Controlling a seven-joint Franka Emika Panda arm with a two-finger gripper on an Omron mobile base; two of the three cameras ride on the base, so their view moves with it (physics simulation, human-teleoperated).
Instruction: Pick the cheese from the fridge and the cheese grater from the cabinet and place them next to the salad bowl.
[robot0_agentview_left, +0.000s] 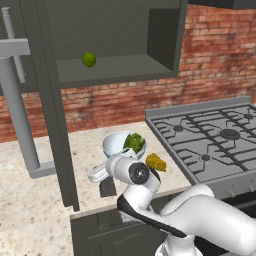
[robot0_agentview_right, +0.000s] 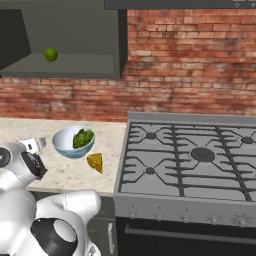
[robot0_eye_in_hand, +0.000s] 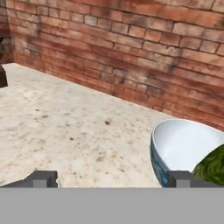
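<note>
The salad bowl (robot0_agentview_left: 120, 142) (robot0_agentview_right: 70, 145) (robot0_eye_in_hand: 179, 146), pale blue-white with green leaves, stands on the speckled counter. The yellow cheese (robot0_agentview_left: 155, 161) (robot0_agentview_right: 95, 162) lies just right of it, near the stove. My gripper (robot0_agentview_left: 95, 175) (robot0_agentview_right: 32, 145) (robot0_eye_in_hand: 112, 179) hovers low on the bowl's left, pointing at the brick wall, open with nothing between its fingers. A dark grey tapered shape (robot0_agentview_left: 107, 187) on the counter under the hand looks like the cheese grater. The cabinet (robot0_agentview_left: 115, 45) (robot0_agentview_right: 65, 40) stands open above. The fridge is out of view.
A green lime (robot0_agentview_left: 89, 59) (robot0_agentview_right: 50, 54) sits on the cabinet shelf. The cabinet's open door (robot0_agentview_left: 55, 125) hangs edge-on left of my hand. A light-grey bar handle (robot0_agentview_left: 20, 115) is farther left. The gas stove (robot0_agentview_left: 210, 140) (robot0_agentview_right: 190, 155) borders the counter on the right.
</note>
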